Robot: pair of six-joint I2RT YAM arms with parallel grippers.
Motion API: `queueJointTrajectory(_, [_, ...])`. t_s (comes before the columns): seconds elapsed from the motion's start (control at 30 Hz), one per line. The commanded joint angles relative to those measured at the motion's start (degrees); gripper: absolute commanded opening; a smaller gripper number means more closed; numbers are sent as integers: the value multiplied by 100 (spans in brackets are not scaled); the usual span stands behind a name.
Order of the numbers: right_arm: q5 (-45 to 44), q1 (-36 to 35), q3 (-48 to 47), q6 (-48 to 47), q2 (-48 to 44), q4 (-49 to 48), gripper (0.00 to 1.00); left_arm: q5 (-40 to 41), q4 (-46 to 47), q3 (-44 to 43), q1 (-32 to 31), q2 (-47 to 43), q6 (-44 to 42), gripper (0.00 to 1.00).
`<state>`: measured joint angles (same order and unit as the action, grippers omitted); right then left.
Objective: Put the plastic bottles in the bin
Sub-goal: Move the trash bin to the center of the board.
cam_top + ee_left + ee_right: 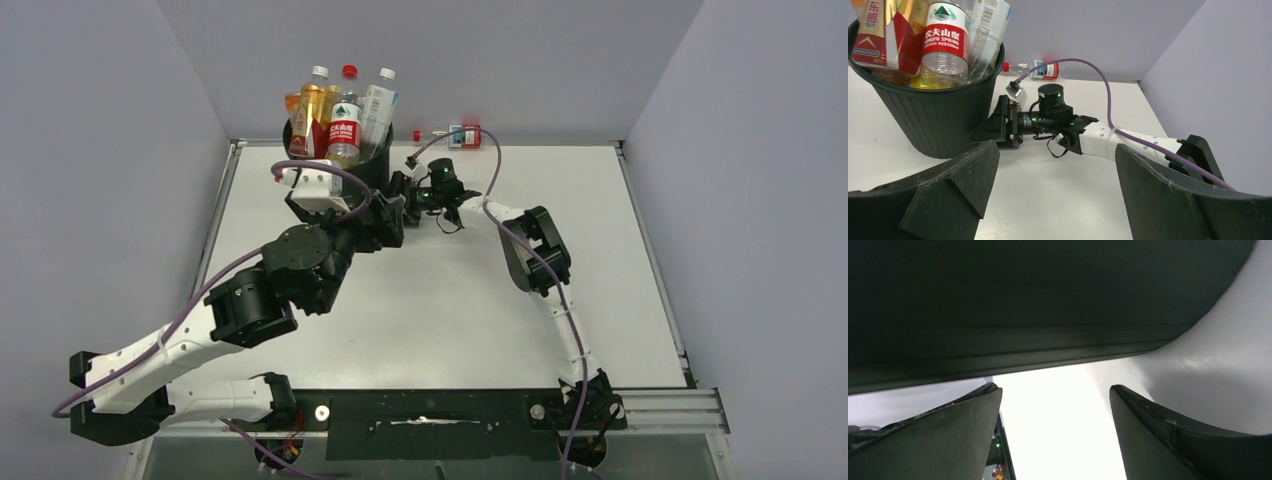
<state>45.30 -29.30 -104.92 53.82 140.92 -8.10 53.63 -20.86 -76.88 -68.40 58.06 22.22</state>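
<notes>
The black bin (377, 165) stands at the back of the table, stuffed with upright plastic bottles (343, 125) that stick out above its rim. In the left wrist view the bin (938, 120) is at the left with its bottles (945, 35). One clear bottle with a red label (463, 135) lies against the back wall, also seen in the left wrist view (1045, 70). My right gripper (405, 190) is open and empty, right against the bin's lower wall (1023, 305). My left gripper (395, 215) is open and empty just in front of the bin.
The two grippers are close together beside the bin's right side, and the right arm (1108, 142) with its purple cable (1098, 75) crosses ahead of the left gripper. Grey walls enclose the white table (450, 300) on three sides.
</notes>
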Motion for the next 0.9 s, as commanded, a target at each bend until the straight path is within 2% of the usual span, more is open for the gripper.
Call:
queueJointTrajectory(0.0, [206, -25, 570, 66, -629, -696, 82, -374, 12, -302, 67, 225, 146, 87])
queueJointTrajectory(0.23, [190, 434, 2590, -100, -2326, -893, 84, -783, 51, -373, 205, 788, 280, 87])
queueJointTrajectory(0.43, [2, 1192, 4297, -457, -3852, -188, 85, -1593, 355, -426, 553, 1497, 397, 87])
queueJointTrajectory(0.53, [-306, 1565, 4719, -898, -4565, 666, 88, -2666, 565, -406, 1266, 1992, 606, 86])
queueJointTrajectory(0.6, [-467, 1896, 4913, -1113, -5014, 1125, 89, -3104, 620, -499, 1589, 2399, 651, 86])
queueJointTrajectory(0.87, [-481, 3138, 5334, -1524, -6156, 2116, 92, -3631, 753, -1518, 2080, 4389, 354, 86])
